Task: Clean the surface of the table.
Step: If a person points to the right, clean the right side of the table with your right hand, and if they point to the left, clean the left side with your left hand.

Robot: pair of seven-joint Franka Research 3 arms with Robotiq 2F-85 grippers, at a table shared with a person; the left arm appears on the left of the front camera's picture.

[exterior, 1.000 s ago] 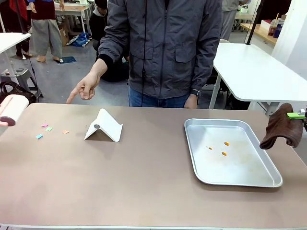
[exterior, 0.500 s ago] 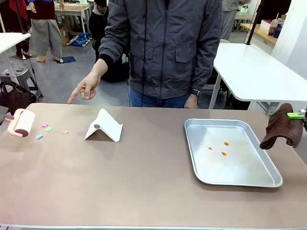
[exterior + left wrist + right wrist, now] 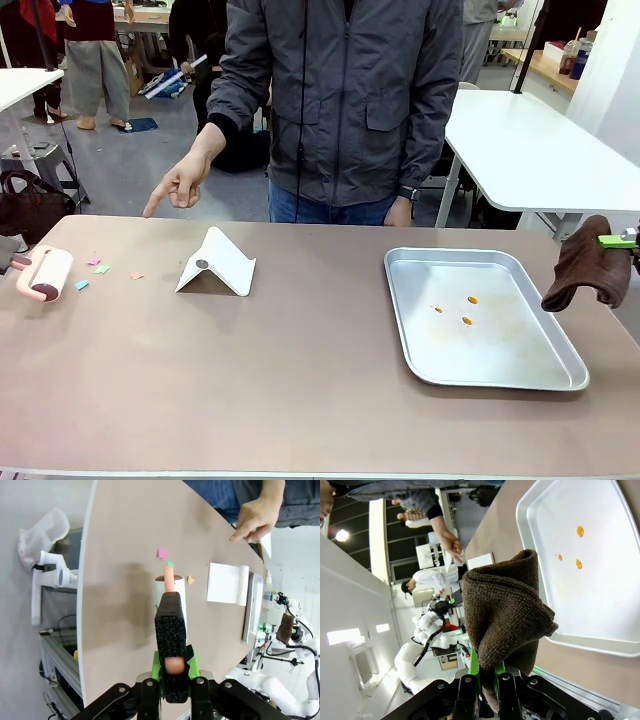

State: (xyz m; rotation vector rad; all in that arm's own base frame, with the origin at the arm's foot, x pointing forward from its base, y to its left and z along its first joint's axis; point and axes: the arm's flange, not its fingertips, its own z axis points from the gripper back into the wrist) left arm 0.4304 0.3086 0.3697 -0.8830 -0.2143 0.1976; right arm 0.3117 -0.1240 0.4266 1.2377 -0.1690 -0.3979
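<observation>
one cloth half hides right gripper

Lab: several white worktables

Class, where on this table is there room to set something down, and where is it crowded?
Bare: the table along its near edge, and the gap between white stand and metal tray. Crowded: far-left corner, around lint roller and paper scraps.

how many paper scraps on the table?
4, at the table's left end: pink scrap, green beside it, orange toward the white stand, blue nearest the lint roller, which may hide more.
</observation>
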